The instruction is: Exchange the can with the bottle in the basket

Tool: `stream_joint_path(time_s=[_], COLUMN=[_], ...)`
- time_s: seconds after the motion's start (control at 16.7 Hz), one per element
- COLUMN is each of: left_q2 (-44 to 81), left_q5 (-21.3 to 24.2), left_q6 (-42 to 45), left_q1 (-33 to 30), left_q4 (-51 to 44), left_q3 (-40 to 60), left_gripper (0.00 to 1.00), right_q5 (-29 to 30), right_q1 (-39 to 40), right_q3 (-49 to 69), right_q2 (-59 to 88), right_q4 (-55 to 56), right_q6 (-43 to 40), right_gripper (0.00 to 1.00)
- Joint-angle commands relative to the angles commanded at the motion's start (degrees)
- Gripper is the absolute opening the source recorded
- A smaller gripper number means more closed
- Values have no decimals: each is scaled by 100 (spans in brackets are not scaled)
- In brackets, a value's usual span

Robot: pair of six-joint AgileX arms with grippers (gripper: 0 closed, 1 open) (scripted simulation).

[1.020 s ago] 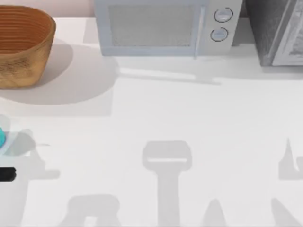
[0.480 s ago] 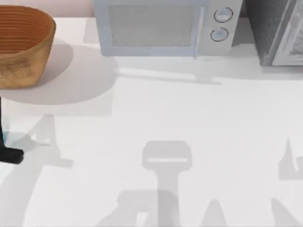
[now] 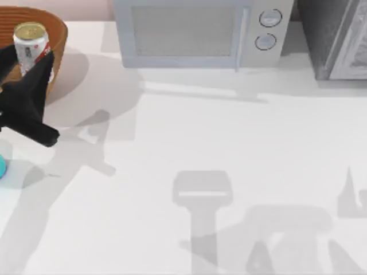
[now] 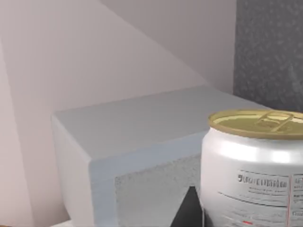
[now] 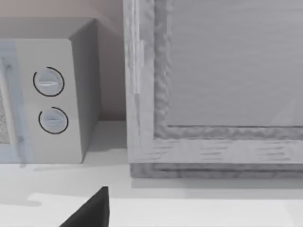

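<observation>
The white can [image 3: 30, 41] with a red label and gold top is held upright over the near part of the wicker basket [image 3: 57, 28] at the table's back left. My left gripper [image 3: 28, 58] is shut on the can, its black fingers on either side. In the left wrist view the can [image 4: 253, 170] stands close up with its gold lid showing. The turquoise bottle [image 3: 2, 167] peeks in at the table's left edge, in front of the basket and apart from the gripper. A dark part of my right gripper [image 5: 92, 213] appears low in the right wrist view.
A pale blue-grey microwave [image 3: 198, 31] stands at the back centre, with two round knobs [image 5: 49, 101] facing the right wrist camera. A grey speckled cabinet [image 3: 338, 37] fills the back right corner. Open white tabletop [image 3: 229, 143] spreads across the middle and front.
My left arm has swung from the table's left edge near the bottle up toward the basket and now holds the can there. The bottle, hidden half a second ago, shows again.
</observation>
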Motion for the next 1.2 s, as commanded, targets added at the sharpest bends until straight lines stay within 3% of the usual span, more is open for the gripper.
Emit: stream_joint_path(time_s=[1.2], left_q2=[6408], left_q5=[2923], left_q6=[84], left_q1=[-879], left_q4=[3365], left_q3=[2545], left_gripper=[0], right_q5=[0], right_q1=[0], right_q3=[0], right_q2=[0], right_q4=[0], right_q6=[0], right_gripper=[100])
